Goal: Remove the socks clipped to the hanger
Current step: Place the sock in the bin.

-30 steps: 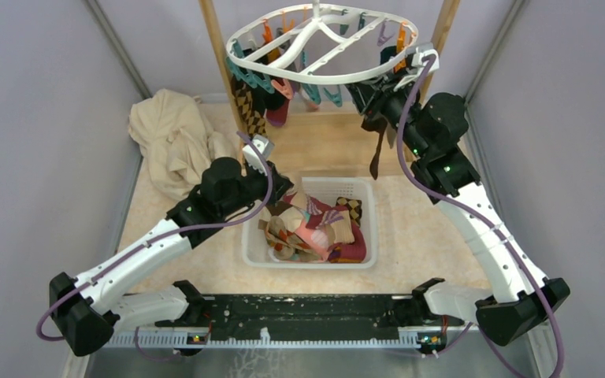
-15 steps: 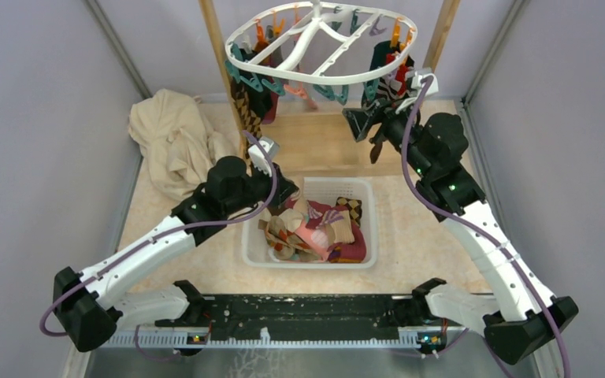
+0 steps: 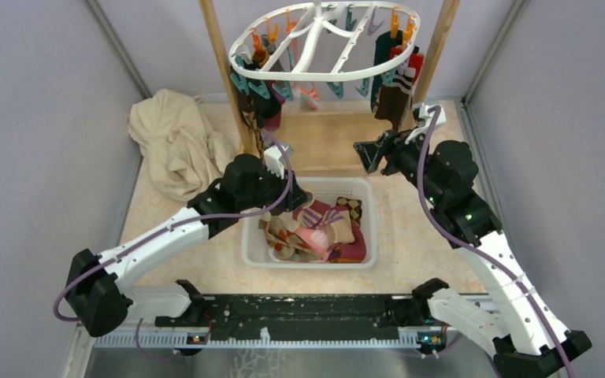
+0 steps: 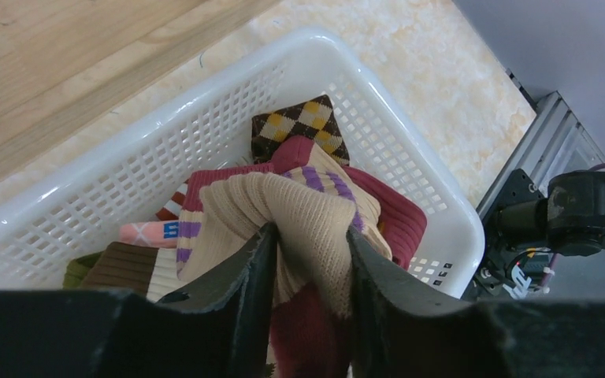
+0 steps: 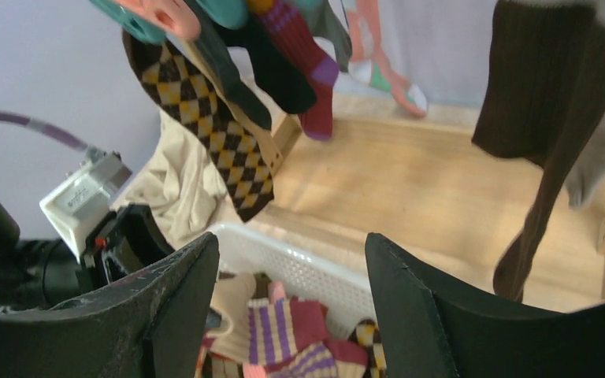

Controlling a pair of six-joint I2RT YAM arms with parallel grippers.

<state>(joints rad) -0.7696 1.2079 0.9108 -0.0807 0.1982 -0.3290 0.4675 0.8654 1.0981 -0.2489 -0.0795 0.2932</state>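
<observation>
Overhead, the white hanger (image 3: 327,77) hangs from the wooden frame (image 3: 220,71) at the far side of the tabletop (image 3: 421,228). The socks (image 3: 398,87) are clipped in two clusters under its rim, one by the left post and one by the right. A white mesh basket (image 3: 307,262) sits below and nearer, between the two arms, heaped with loose socks. A cream cloth (image 3: 169,142) lies crumpled well to the left.

From that height the fingers are hard to read; the wrist cameras show them. The left pincer (image 4: 311,235) is above the basket. Its fingers are partly apart, and a ribbed beige sock (image 4: 283,197) fills the gap and touches both. I cannot tell whether it is pinched or only lying between them. This view also picks out an argyle sock (image 4: 303,126) against the far mesh wall and a dark red one (image 4: 398,220) beside it.

The right pincer (image 5: 291,244) is in the air between hanger and basket, fingers spread wide with nothing between them. Its camera looks up under the clips, which the top view cannot do. A hanging brown-and-yellow diamond sock (image 5: 220,134) dangles at left, a maroon sock with a purple heel (image 5: 307,87) is beside it, and a long dark brown sock (image 5: 547,94) is at right. Below, the basket rim and the left arm's wrist show.
</observation>
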